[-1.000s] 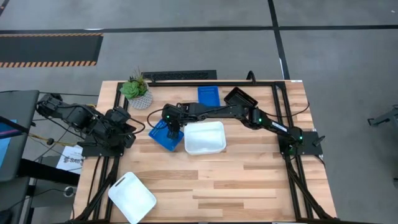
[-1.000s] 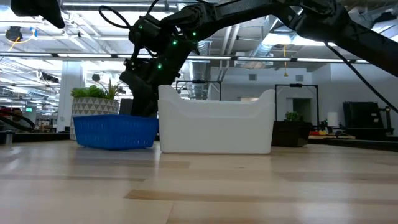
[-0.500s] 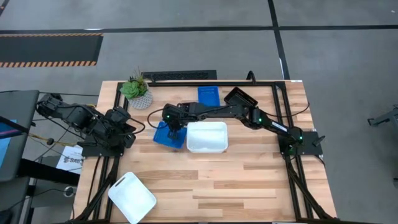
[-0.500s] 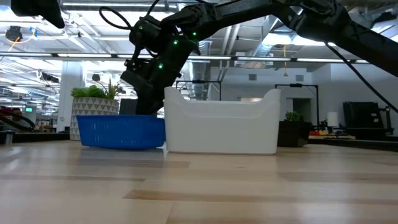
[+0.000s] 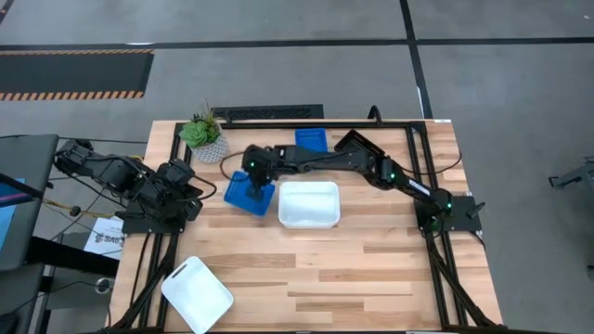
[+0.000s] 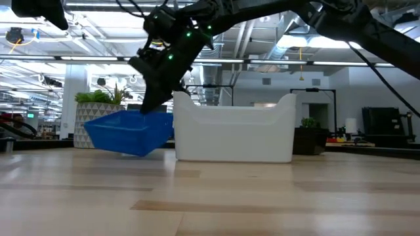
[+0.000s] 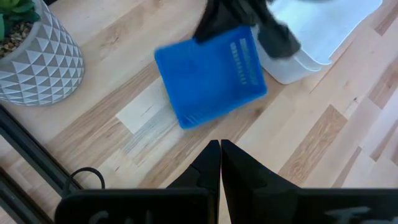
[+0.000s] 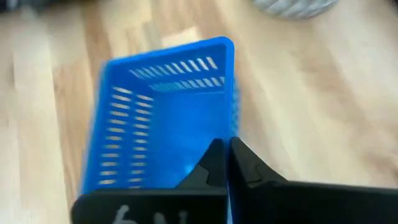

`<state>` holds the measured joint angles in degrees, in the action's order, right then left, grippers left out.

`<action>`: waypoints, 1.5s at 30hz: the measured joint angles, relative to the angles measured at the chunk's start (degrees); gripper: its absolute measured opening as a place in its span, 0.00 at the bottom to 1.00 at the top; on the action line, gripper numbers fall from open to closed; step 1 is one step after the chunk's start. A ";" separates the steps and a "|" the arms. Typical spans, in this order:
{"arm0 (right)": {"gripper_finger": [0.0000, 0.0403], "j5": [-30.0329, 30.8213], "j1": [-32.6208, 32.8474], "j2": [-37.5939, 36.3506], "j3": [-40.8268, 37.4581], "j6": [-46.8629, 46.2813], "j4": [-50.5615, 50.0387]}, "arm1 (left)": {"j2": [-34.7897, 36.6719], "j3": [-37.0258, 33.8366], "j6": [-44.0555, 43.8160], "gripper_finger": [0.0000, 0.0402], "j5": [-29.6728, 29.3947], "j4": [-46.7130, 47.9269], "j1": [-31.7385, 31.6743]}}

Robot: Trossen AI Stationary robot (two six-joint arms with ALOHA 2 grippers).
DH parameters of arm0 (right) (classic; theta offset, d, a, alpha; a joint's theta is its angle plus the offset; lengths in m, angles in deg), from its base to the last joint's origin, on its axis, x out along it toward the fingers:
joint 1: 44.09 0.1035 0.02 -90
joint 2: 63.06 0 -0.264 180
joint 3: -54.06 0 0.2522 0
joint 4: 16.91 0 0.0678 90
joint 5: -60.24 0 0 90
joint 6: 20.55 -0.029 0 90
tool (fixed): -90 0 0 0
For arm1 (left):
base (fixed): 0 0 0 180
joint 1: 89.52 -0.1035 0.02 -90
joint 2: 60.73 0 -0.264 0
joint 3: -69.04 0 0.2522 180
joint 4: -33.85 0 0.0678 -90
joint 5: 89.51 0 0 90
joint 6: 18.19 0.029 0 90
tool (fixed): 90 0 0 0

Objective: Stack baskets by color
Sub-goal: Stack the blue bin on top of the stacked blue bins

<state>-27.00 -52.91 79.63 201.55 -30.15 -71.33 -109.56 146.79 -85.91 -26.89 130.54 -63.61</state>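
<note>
A blue basket (image 5: 243, 195) sits tilted between the plant and a white basket (image 5: 308, 205), with my right gripper (image 5: 257, 182) shut on it. In the low view its gripper-side rim is raised and its lower edge (image 6: 134, 153) is at the tabletop; whether it touches there I cannot tell. Near the far edge sits a second blue basket (image 5: 312, 139), with a black basket (image 5: 354, 141) beside it. Another white basket (image 5: 197, 294) rests at the near left corner. My left gripper (image 7: 219, 152) hangs shut over the left edge, holding nothing. My right gripper pinches the rim of the blue basket's side wall (image 8: 232, 127), one finger inside the basket and one outside. The fingers slant down from the table's right and far side. The held side is raised, so the basket (image 6: 128, 131) tilts below the fingers.
A green plant in a white patterned pot (image 5: 206, 139) stands at the far left, close to the lifted basket. The white basket (image 6: 231, 128) stands right beside the blue one. Open wood lies along the near half of the table.
My right gripper has shut on the blue basket's wall and risen a little. The basket has gone from flat on the table to tilted, its held side up, and has shifted slightly toward the far edge. The white basket was nudged a little to the right and squared up.
</note>
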 joint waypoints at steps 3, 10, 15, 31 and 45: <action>0.00 0.00 -1.36 -1.53 0.02 -2.23 -0.28 | -0.01 0.00 0.02 0.00 -0.01 0.01 0.00; 0.00 -2.97 -4.88 -4.26 0.12 -5.65 -3.41 | -0.01 0.00 1.11 0.00 -0.14 0.03 0.00; 0.00 -4.39 -5.54 -3.48 0.09 -5.99 -6.14 | -0.01 0.00 1.55 0.00 -0.40 0.06 0.00; 0.28 -6.23 -6.16 0.24 -0.17 0.55 -8.82 | -0.01 0.00 2.01 0.00 -0.49 0.15 -0.02; 0.40 -5.75 -5.68 4.17 -0.09 1.15 -9.44 | 0.04 0.00 1.62 0.00 -1.01 0.13 -0.02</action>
<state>-32.74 -58.59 83.80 201.46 -29.00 -80.78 -109.52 146.79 -84.30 -27.90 130.66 -63.62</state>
